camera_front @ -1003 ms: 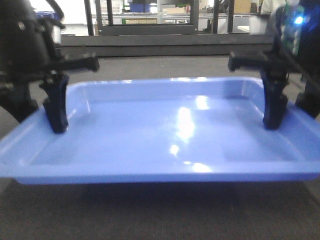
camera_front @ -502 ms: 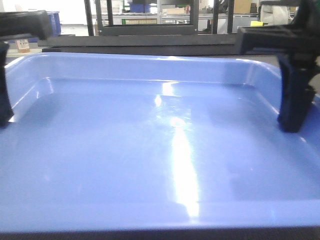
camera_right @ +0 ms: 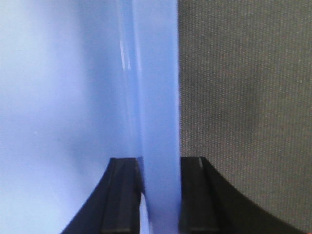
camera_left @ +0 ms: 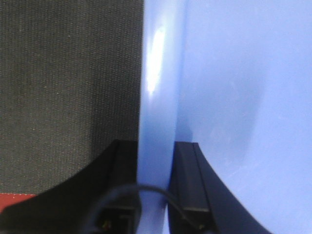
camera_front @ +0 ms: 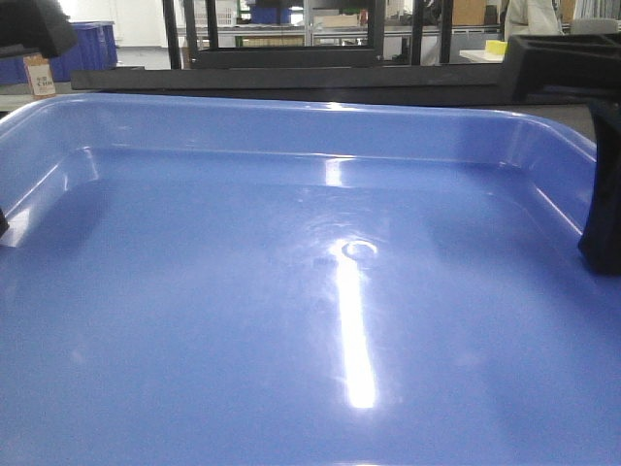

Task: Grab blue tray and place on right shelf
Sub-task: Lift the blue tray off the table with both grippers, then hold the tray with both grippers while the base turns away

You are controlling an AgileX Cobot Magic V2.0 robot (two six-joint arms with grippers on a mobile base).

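So the left gripper [camera_left: 155,146] is clamped on one side rim of the blue tray [camera_front: 291,320], and the right gripper [camera_right: 160,163] is pinching the opposite rim. Dark mat [camera_left: 68,73] shows past the edge.

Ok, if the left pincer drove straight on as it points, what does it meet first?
The tray: its rim, clamped in the left pincer, would only seat deeper. Past that, the inner finger likely reaches the tray's floor first; depth is unclear.

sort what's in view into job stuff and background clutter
Job: blue tray, its side rims pinched by the left gripper and right gripper.
Lying about: dark-blue bins, black frame, yellow item, all behind the tray.
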